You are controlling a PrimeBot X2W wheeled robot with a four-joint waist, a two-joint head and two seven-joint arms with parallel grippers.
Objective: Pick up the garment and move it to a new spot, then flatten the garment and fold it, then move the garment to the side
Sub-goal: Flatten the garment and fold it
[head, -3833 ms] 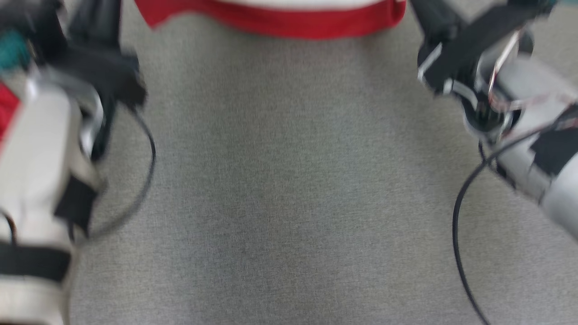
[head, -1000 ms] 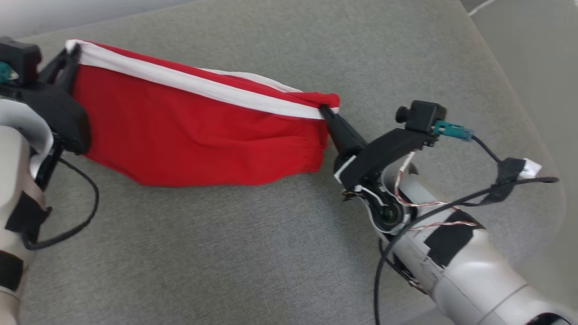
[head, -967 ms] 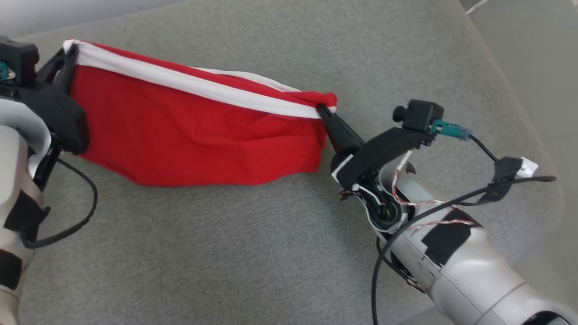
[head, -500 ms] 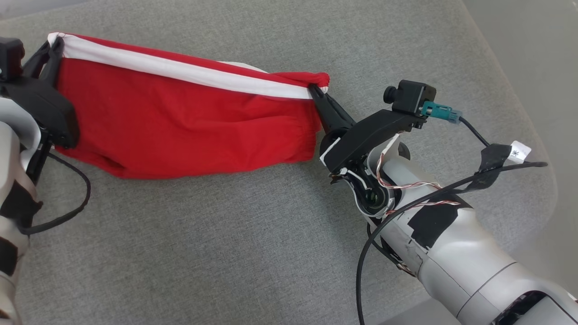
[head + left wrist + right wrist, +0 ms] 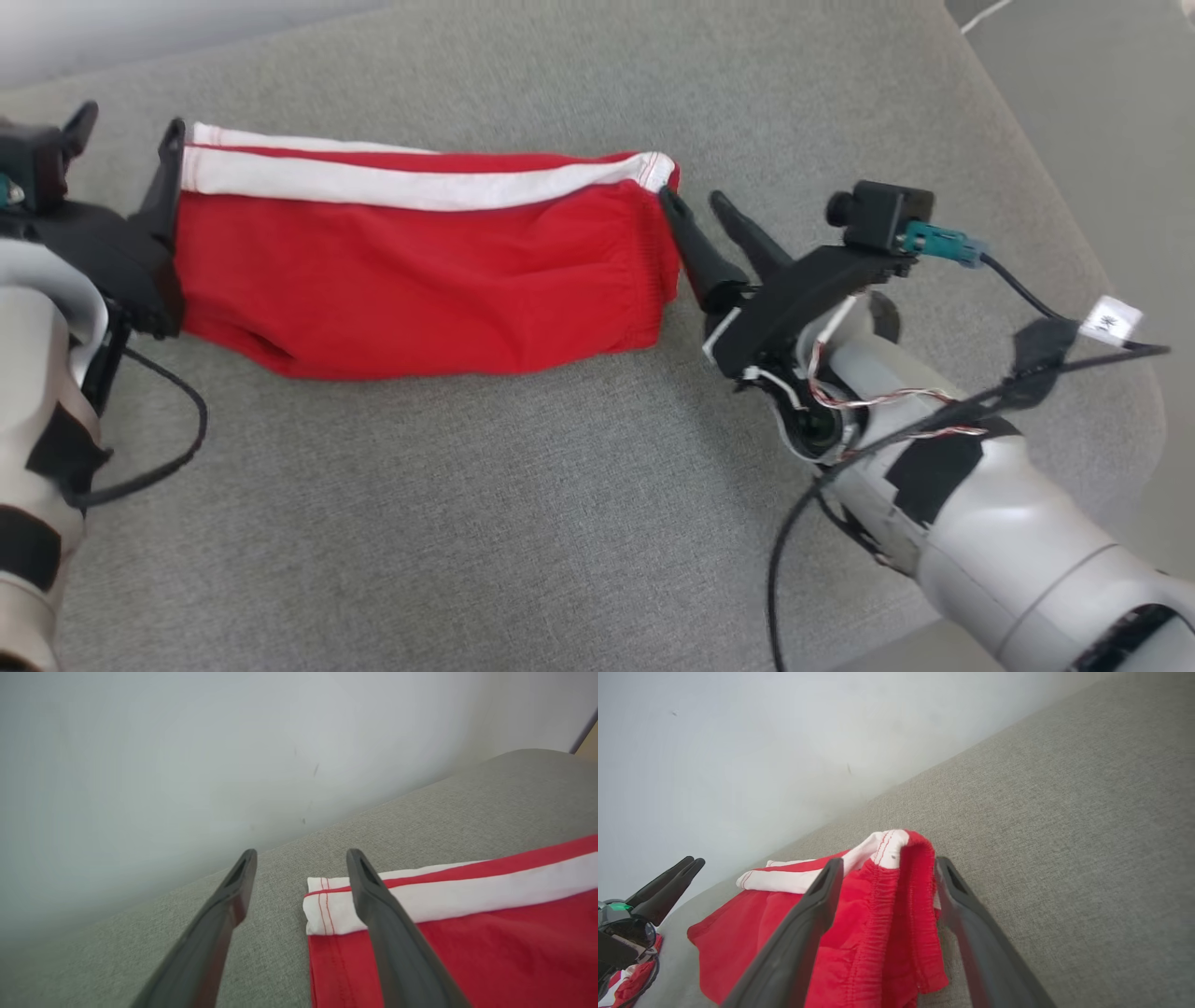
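The garment (image 5: 420,280), red shorts with a white side stripe, lies stretched out flat on the grey fabric surface (image 5: 523,523). My left gripper (image 5: 126,135) stands open at its left end; in the left wrist view the left gripper (image 5: 302,856) has one finger over the white hem corner (image 5: 327,905) and holds nothing. My right gripper (image 5: 693,198) is open just off the garment's right end. In the right wrist view the bunched elastic waistband (image 5: 896,858) rises between the spread fingers of the right gripper (image 5: 889,862), which are not closed on it.
The grey surface ends in a rounded edge at the right (image 5: 1134,392), with floor beyond. A pale wall (image 5: 187,765) runs along its far side. Cables (image 5: 1055,373) hang off my right forearm. The left gripper (image 5: 668,884) shows at the lower left of the right wrist view.
Both grippers have opened and let go of the garment's ends. The cloth, held taut and raised before, now lies flat on the surface. The head camera has shifted slightly.
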